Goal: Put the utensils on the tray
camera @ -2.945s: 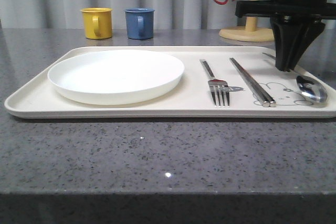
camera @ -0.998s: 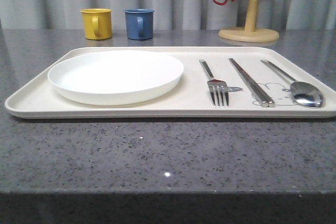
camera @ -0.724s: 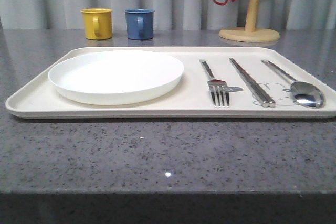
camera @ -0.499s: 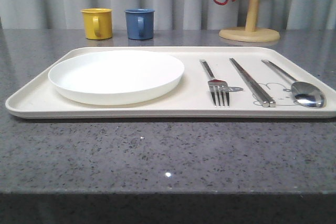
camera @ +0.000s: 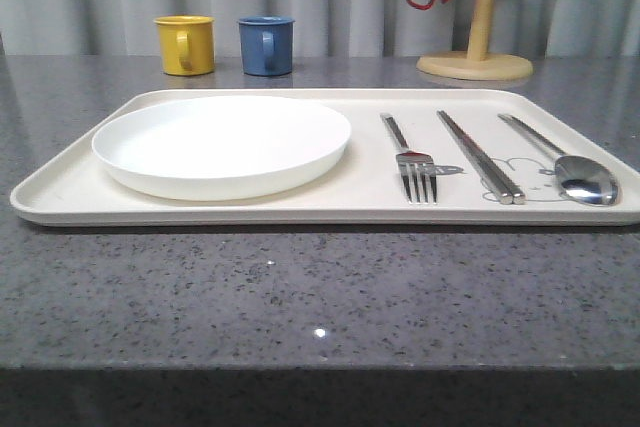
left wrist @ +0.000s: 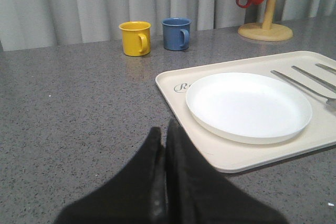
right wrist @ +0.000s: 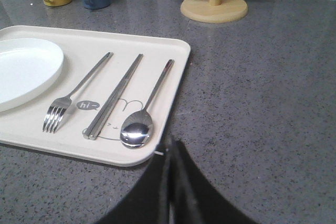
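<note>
right wrist view: fork (right wrist: 77, 92), chopsticks (right wrist: 114, 96) and spoon (right wrist: 145, 109) lie parallel on the cream tray (right wrist: 176, 72), handles pointing away, just ahead of the right gripper (right wrist: 169, 174), closed and empty, nearer than the left gripper (left wrist: 164, 166), likewise pressed shut, empty.

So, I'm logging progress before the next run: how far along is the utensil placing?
It looks finished. The fork, chopsticks and spoon all lie on the tray, side by side to the right of the white plate. Nothing is in hand: the left gripper and right gripper are shut and empty, off the tray. Nothing seems left.
</note>
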